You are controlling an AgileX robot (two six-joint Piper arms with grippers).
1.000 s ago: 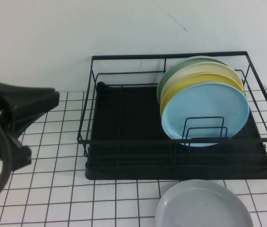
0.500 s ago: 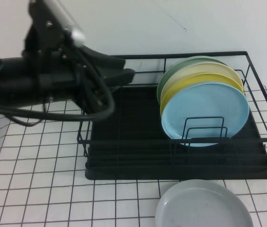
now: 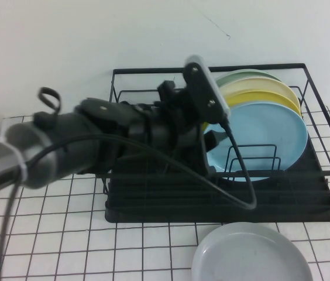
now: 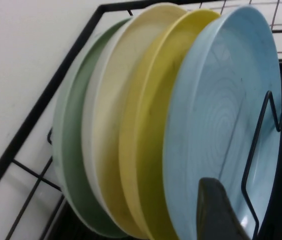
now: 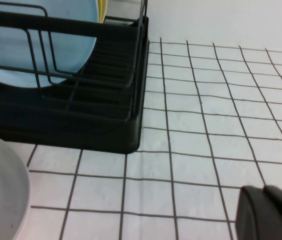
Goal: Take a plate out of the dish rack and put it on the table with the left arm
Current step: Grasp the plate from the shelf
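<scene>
Bright, even light with faint shadows; the left arm point(image 3: 95, 143) looks soft and slightly blurred.

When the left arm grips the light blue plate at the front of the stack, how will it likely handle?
The blue plate looks stiff and glossy, so probably slippery in the left gripper. It leans on the yellow plate, so pulling may disturb that one. Once clear of the dish rack, it could roll on its rim.
</scene>
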